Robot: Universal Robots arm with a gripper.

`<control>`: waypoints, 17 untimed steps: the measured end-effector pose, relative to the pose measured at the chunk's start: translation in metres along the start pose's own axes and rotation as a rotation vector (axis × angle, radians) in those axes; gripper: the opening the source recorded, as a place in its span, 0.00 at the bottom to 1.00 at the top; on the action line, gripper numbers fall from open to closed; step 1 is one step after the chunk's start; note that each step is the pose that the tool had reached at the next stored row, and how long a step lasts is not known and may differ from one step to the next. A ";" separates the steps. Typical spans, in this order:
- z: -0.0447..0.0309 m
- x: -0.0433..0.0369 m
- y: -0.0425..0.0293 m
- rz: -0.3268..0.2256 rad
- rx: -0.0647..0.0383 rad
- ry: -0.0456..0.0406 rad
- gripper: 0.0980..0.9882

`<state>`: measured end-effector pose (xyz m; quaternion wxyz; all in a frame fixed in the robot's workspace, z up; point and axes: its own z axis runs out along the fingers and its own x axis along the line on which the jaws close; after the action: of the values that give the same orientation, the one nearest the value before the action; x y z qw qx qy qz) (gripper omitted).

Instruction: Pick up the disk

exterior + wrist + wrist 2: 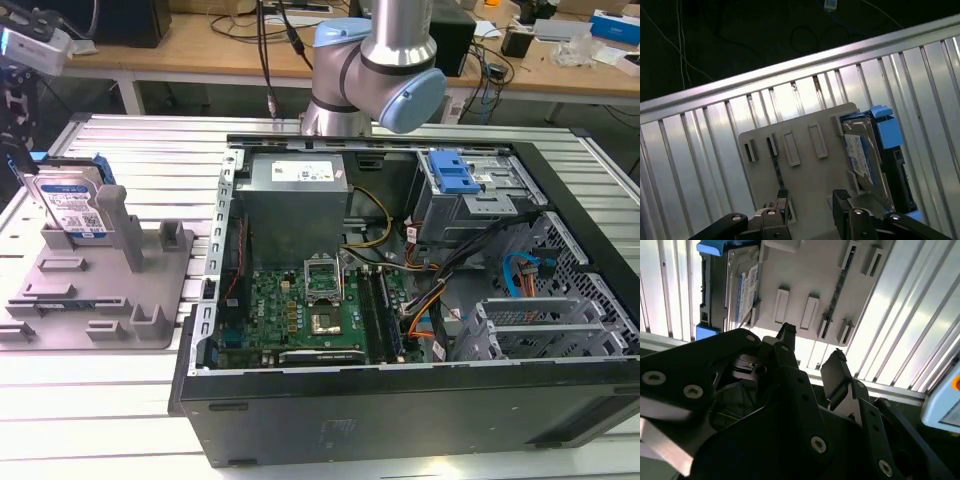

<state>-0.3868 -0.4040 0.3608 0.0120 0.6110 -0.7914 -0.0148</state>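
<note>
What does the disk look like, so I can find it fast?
Find the big open computer case; on the exterior view's left of it lies a grey plastic stand. The disk stands on edge at its far corner, the only silver thing there, with a white-and-blue label and blue side rails.

The end effector (811, 197), its fingers spread apart, hangs over a grey fixture (805, 165) on the ribbed metal desk (700, 150). The disk (862, 155) stands on edge at the fixture's side.
</note>
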 end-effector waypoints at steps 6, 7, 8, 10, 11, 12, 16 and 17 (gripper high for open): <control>0.0015 0.0000 0.0000 -0.171 0.001 0.0064 0.43; 0.0015 0.0000 0.0000 -0.198 0.002 0.0073 0.43; 0.0015 0.0000 -0.0001 -0.215 0.003 0.0080 0.43; 0.0016 -0.0002 0.0000 -0.225 0.003 0.0116 0.43; 0.0016 -0.0001 0.0000 -0.226 0.003 0.0117 0.43; 0.0015 -0.0001 -0.0001 -0.226 0.003 0.0118 0.43; 0.0017 -0.0175 0.0050 -0.227 0.003 0.0119 0.43; 0.0019 -0.0265 0.0078 -0.227 0.003 0.0117 0.43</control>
<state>-0.3877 -0.3763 0.3592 0.0138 0.6966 -0.7172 -0.0112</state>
